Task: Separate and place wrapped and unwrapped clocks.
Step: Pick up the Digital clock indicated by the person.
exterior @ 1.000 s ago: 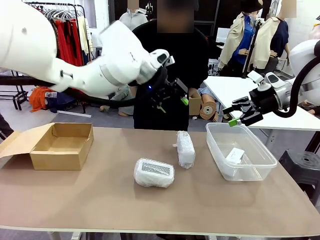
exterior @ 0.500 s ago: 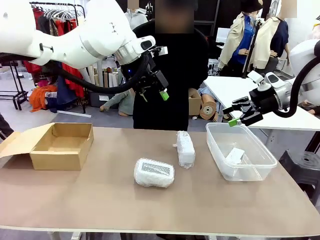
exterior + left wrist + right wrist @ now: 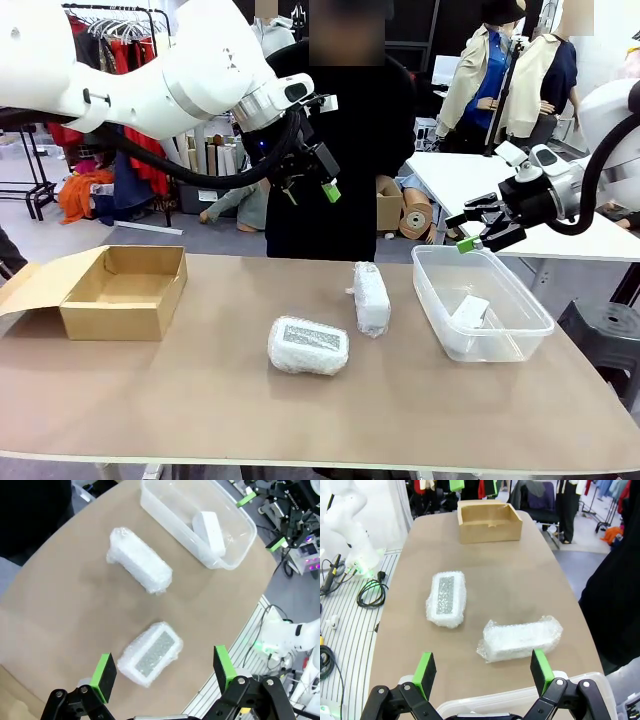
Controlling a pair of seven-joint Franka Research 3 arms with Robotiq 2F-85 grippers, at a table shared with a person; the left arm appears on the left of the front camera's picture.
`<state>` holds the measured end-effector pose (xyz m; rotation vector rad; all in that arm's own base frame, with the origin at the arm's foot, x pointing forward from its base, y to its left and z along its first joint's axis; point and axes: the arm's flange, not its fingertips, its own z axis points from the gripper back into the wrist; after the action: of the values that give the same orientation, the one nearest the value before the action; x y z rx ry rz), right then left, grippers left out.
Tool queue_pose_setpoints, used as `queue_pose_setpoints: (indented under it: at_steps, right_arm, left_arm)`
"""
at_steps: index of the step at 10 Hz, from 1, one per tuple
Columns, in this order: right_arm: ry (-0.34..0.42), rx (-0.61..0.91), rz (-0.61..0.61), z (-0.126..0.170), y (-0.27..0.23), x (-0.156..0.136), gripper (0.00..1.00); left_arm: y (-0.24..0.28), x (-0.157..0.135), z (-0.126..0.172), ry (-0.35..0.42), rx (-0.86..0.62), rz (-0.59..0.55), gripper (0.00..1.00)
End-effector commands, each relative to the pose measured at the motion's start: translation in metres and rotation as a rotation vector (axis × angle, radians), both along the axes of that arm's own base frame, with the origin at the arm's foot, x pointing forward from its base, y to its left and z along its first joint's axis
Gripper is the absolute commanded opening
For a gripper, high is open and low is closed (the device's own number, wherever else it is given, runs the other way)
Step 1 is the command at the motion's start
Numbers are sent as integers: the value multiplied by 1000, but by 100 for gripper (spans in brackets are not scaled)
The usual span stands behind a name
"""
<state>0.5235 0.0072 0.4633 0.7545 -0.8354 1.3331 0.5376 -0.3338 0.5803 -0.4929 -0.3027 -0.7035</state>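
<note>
Two bubble-wrapped clocks lie mid-table: one showing a grey face (image 3: 308,345) (image 3: 150,653) (image 3: 446,598), the other plain white (image 3: 371,298) (image 3: 140,560) (image 3: 521,638) just beyond it. A bare white clock (image 3: 470,310) (image 3: 209,531) rests inside the clear plastic tub (image 3: 500,340) (image 3: 165,515) (image 3: 485,700) at the right. My left gripper (image 3: 312,182) (image 3: 163,671) hangs open and empty high above the table's far edge, over the wrapped clocks. My right gripper (image 3: 468,228) (image 3: 480,672) hovers open and empty above the tub's far rim.
An open cardboard box (image 3: 125,291) (image 3: 489,520) sits at the table's left side. A person in black (image 3: 350,150) stands at the far edge behind the left gripper. The tabletop around the wrapped clocks is bare.
My left arm swung up and to the left, away from above the plain wrapped clock, then settled. The right arm and the clocks stayed put.
</note>
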Motion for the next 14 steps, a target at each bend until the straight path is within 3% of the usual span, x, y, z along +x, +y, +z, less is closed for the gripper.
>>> queue_pose_setpoints:
  at_steps: [1, 3, 4, 6, 7, 8, 10, 12, 14]
  right_arm:
    - [-3, 0, -1, 1, 0, 0, 100]
    - [-3, 0, -1, 1, 0, 0, 100]
    - [-3, 0, -1, 1, 0, 0, 100]
    - [-3, 0, -1, 1, 0, 0, 100]
    - [-3, 0, -1, 1, 0, 0, 100]
    - [-3, 0, -1, 1, 0, 0, 100]
    - [-3, 0, -1, 1, 0, 0, 100]
    - [-3, 0, -1, 1, 0, 0, 100]
    - [-3, 0, -1, 1, 0, 0, 100]
  left_arm:
    - [0, 0, 0, -2, 1, -3, 100]
    - [30, -4, -20, -8, -94, -37, 100]
    - [54, 3, -32, -21, -63, -48, 100]
    - [93, -2, -46, -141, -112, -220, 100]
    - [121, -4, -50, -103, -121, -277, 100]
    - [139, -4, -56, -165, -152, -270, 100]
    - [180, -7, -53, -161, -248, -349, 100]
    - [208, -19, -51, -260, -346, -421, 100]
    - [216, -38, -51, -295, -345, -472, 100]
